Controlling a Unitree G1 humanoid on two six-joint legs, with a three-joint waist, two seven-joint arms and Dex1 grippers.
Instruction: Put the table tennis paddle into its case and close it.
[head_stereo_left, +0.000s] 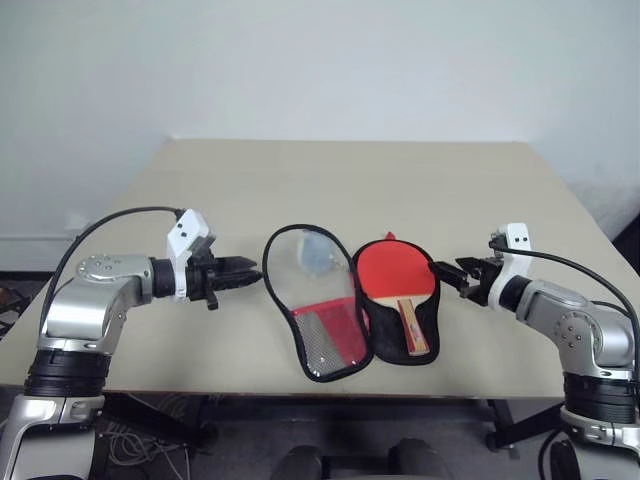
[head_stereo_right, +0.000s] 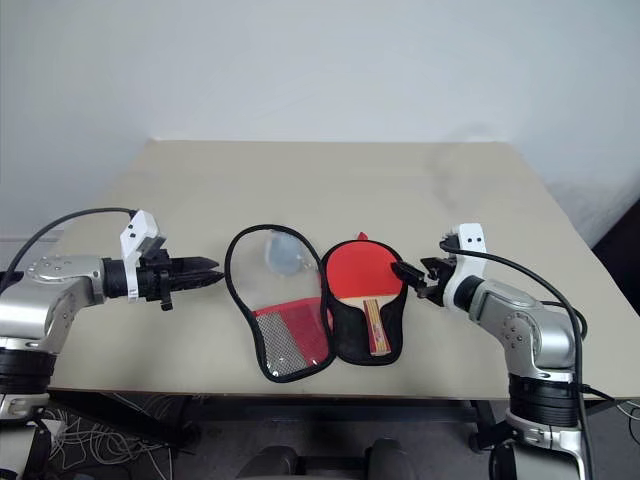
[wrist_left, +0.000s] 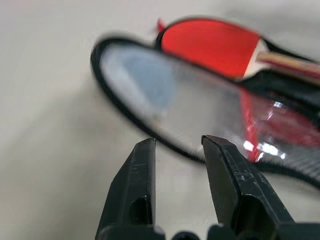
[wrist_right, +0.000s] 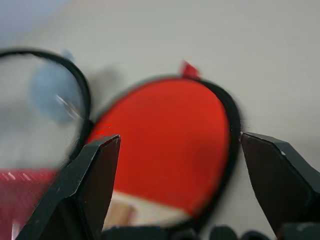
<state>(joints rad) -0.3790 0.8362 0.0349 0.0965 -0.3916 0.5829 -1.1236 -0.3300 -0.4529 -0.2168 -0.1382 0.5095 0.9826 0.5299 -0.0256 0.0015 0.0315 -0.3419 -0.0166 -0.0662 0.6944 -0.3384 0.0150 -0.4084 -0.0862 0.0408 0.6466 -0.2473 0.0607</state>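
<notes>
On the table: everything of the task lies near the front edge, between the two arms.
Table: a beige top, with the open case at its middle front.
Case: open like a book in two halves. The half on the robot's right is black-lined and holds the paddle. The half on the left, the lid, has a clear window above and a red and mesh patch below, and is tilted up, its outer edge raised off the table.
Paddle: it rests in the right half, red face up, wooden handle pointing toward the robot, its round head within the black rim.
Task so far: the paddle appears to be already in its case, so the first part looks done. Left to do, as I judge it: fold the lid over the paddle and close the zip.
Left gripper: just beside the lid's outer edge, apart from it, fingers narrowed to a small gap in the left wrist view, holding nothing.
Right gripper: just beside the case's right edge, fingers spread wide in the right wrist view, holding nothing.
</notes>
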